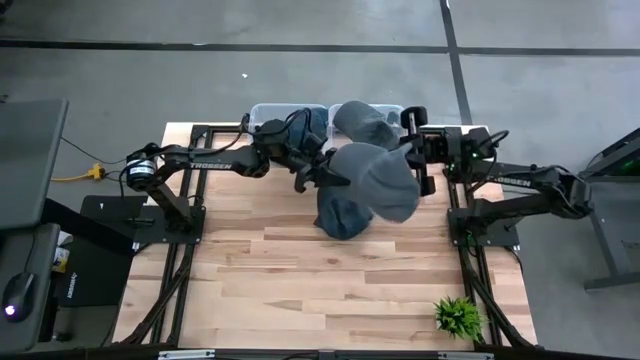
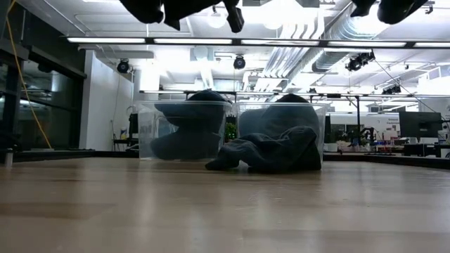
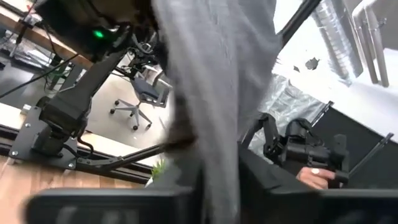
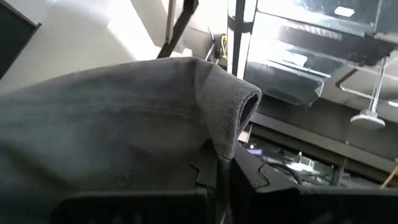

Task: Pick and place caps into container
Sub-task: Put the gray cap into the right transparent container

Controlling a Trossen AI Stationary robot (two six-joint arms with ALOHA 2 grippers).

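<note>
Wood table (image 1: 300, 280) is sitting in a big bright room (lights glowing overhead). Both arms are holding one grey cap (image 1: 385, 180) up above it: left gripper (image 1: 318, 172) and right gripper (image 1: 405, 148) are each pinching its cloth near two clear bins (image 2: 184, 130).

You have a slate grey cap (image 1: 385, 182) hanging over a dark navy one (image 1: 340, 215), both just in front of the clear, colourless containers (image 1: 268, 112). A second grey cap (image 1: 365, 122) sits at the right-hand container, and dark blue fabric (image 2: 186, 130) shows through the left-hand one. Your table (image 1: 320, 280) in front of the containers is pale wood with light and tan planks. Both arms are black; the left arm (image 1: 215, 160) carries white lettering. Well in front of the containers, you have a green plant (image 1: 458, 316). Left of the containers, a yellow cable (image 1: 75, 176) crosses grey floor.
</note>
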